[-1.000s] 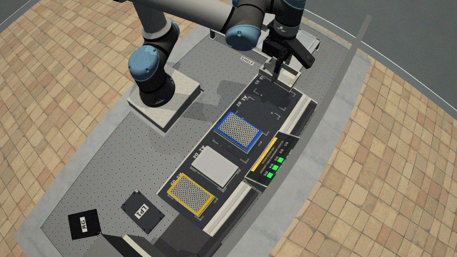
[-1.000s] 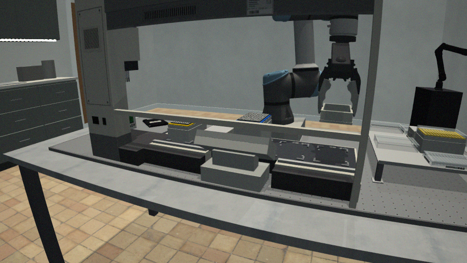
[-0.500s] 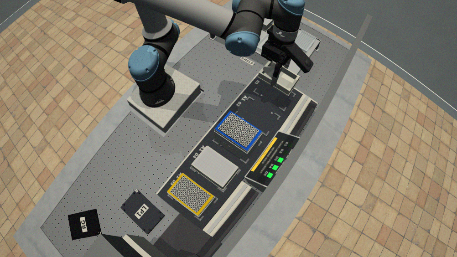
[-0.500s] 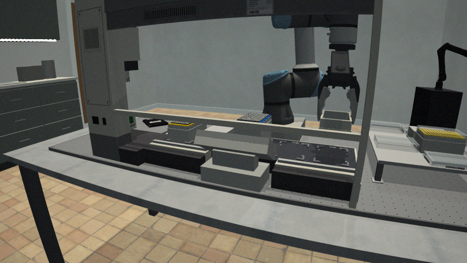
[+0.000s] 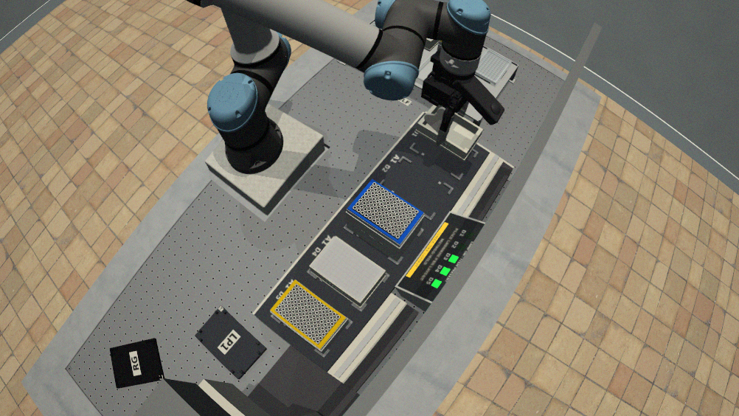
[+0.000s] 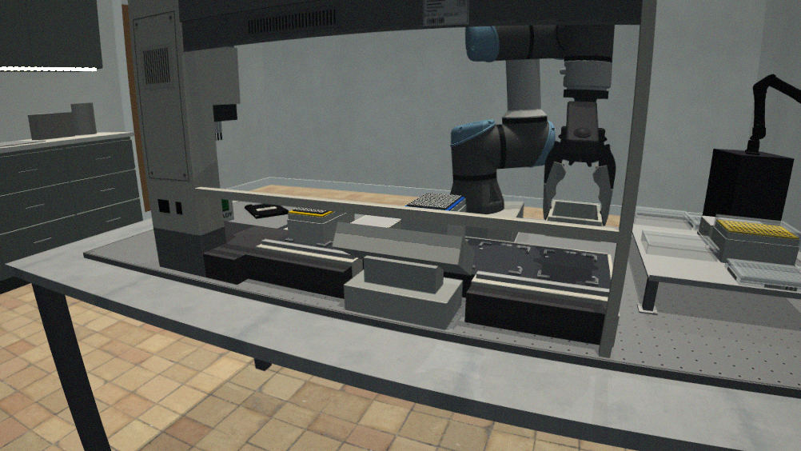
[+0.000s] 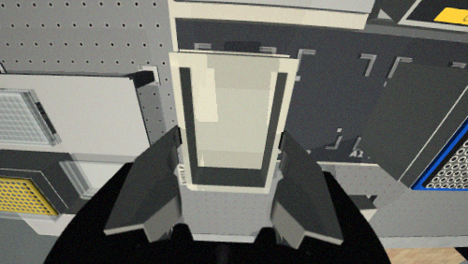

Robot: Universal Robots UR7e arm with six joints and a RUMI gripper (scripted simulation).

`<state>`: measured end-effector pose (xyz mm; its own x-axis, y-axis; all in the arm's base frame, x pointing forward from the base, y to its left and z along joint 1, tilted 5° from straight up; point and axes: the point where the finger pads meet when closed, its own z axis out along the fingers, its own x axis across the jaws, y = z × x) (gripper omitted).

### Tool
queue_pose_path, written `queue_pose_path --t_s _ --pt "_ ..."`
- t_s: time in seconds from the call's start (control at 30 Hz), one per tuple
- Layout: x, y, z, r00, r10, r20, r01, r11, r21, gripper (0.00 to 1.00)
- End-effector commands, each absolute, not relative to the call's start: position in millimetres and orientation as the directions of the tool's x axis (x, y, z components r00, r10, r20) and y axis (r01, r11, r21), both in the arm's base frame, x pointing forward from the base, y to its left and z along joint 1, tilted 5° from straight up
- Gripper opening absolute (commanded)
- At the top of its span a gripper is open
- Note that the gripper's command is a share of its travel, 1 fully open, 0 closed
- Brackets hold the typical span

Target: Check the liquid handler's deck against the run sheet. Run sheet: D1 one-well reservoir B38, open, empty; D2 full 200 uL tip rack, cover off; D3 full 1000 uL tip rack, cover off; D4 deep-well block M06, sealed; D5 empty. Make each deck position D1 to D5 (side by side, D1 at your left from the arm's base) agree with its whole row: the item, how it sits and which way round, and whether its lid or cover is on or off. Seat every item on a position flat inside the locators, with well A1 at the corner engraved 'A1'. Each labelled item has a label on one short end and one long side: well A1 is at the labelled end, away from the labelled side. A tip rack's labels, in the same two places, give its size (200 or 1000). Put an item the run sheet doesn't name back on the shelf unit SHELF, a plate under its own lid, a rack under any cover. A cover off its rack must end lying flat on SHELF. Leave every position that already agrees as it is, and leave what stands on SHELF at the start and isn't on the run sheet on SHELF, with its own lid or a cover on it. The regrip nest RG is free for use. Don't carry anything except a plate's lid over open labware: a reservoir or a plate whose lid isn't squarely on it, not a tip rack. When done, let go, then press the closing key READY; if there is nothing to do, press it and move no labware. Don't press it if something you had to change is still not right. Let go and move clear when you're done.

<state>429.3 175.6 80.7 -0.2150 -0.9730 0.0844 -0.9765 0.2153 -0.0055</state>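
Observation:
My gripper (image 5: 448,125) (image 6: 576,200) (image 7: 231,129) is shut on the long sides of a cream one-well reservoir (image 5: 462,137) (image 6: 572,211) (image 7: 231,117), open and empty. It hangs over deck position D1, at the end nearest the shelf. A frame bar hides its base, so I cannot tell if it touches. D2 (image 5: 430,175) holds nothing. A blue-rimmed tip rack (image 5: 385,210) (image 7: 449,164) without cover sits on D3. A sealed grey block (image 5: 347,268) sits on D4. A yellow-rimmed tip rack (image 5: 307,313) (image 6: 309,213) without cover sits on D5.
SHELF (image 6: 678,271) (image 7: 98,112) carries a yellow tip rack (image 6: 756,235) (image 7: 19,197), a clear cover (image 6: 669,241) (image 7: 86,170) and a clear plate (image 6: 767,273) (image 7: 21,117) (image 5: 492,66). The RG nest (image 5: 139,361) and LP1 pad (image 5: 230,341) lie at the far end. A status panel (image 5: 445,258) stands beside the deck.

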Motion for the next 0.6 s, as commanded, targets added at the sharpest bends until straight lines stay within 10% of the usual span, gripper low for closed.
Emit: queue_pose_path --t_s 0.0,0.57 --pt "430 175 72 -0.215 -0.973 0.084 -0.977 0.215 -0.007 0.0" --pt "429 173 47 -0.215 -0.973 0.084 -0.977 0.215 -0.007 0.0"
